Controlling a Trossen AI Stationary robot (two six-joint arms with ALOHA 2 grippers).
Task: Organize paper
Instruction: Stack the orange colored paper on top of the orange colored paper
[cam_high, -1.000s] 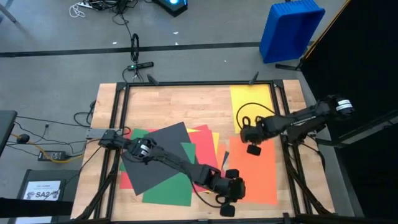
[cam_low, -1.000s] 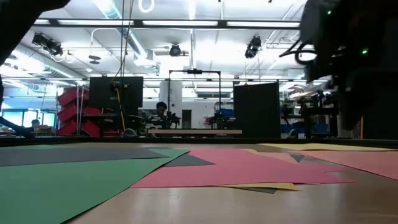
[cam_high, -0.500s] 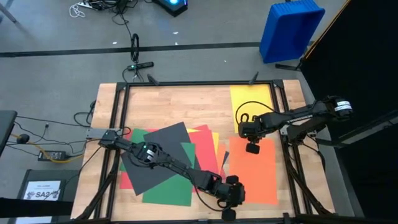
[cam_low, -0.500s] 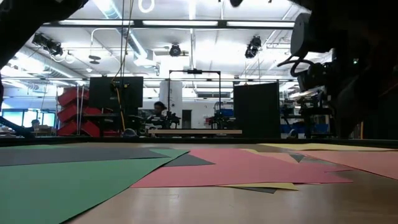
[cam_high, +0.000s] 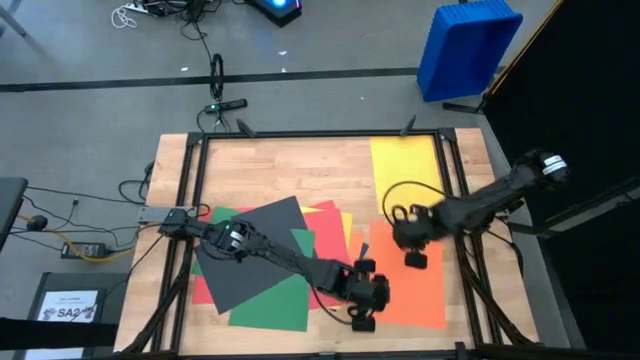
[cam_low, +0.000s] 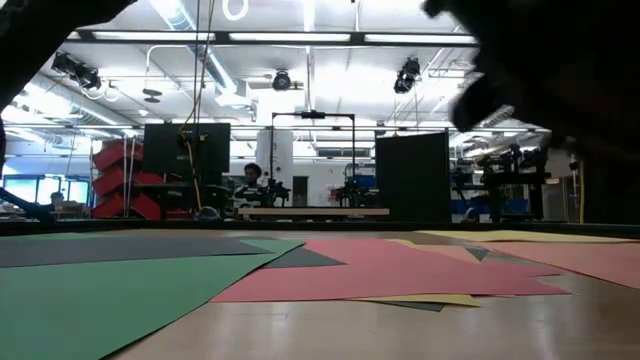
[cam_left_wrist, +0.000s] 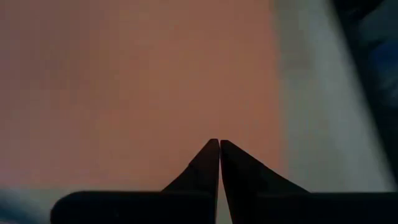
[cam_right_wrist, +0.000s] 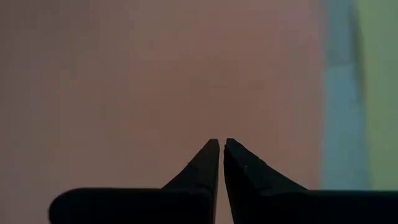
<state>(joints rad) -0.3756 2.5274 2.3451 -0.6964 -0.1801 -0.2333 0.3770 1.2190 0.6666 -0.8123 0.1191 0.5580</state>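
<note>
Currently we see the left gripper (cam_high: 364, 318) low over the near left corner of the orange sheet (cam_high: 425, 295), its fingers (cam_left_wrist: 208, 163) pressed together with nothing between them. We see the right gripper (cam_high: 413, 255) over the upper middle of the same orange sheet, its fingers (cam_right_wrist: 210, 163) also closed tip to tip and holding nothing. Both wrist views look down on orange paper past the closed tips.

We locate the paper as follows on the wooden table (cam_high: 290, 170):
- a yellow sheet (cam_high: 405, 165) lies at the far right corner, just beyond the orange sheet
- a dark grey sheet (cam_high: 255, 250) lies tilted on top of the left-hand pile
- a green sheet (cam_high: 270, 305) lies under the grey one, towards the near edge
- a red sheet (cam_high: 330, 240) and a further yellow sheet (cam_high: 346, 228) show at the right side of that pile

We read "SA2" on a small white sheet (cam_high: 70, 306) lying on a dark box left of the table. We read no other writing. A blue bin (cam_high: 465, 50) stands on the floor beyond the far right corner
</note>
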